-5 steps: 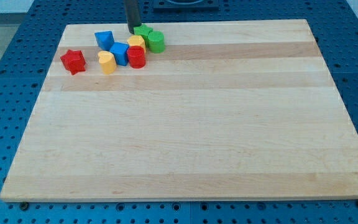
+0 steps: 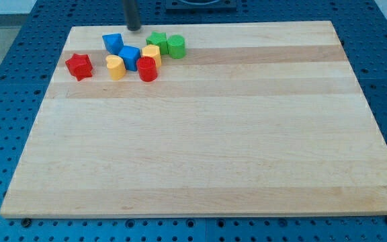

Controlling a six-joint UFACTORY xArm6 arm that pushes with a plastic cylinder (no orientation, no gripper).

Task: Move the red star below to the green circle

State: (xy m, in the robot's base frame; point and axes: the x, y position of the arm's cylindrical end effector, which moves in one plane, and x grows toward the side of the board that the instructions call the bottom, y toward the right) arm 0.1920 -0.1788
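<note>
A: Red star (image 2: 78, 66) sits alone in the upper left of the frame, on the wooden board (image 2: 200, 148), apart from the cluster. Green circle (image 2: 176, 46) is at the cluster's right end, near the board's top edge.

B: Rod position?

A: My tip (image 2: 134, 29) rests at the top edge of the board, upper left of centre, just right of the upper blue block (image 2: 113, 42) and left of the green star (image 2: 156, 39). Touching nothing. No claw on this rig, only the rod, so nothing to report as open or closed.

B: Step in hand?

A: Approach, by my reading. Star not yet engaged and well apart from the target spot, which is bare wood just under the green circle.

B: What does the next move call for?

A: Tip must get round to the star's left side, then push rightward. Probably best to drop the star slightly toward the frame's bottom first, then run it right.

B: Obstacles?

A: A straight line right meets the yellow block (image 2: 115, 67), then the red cylinder (image 2: 147, 68). Behind those, a second blue block (image 2: 130, 57) and another yellow block (image 2: 152, 54), the latter just beside the green star. Passing beneath the red cylinder avoids disturbing the pack or nudging the green circle.
</note>
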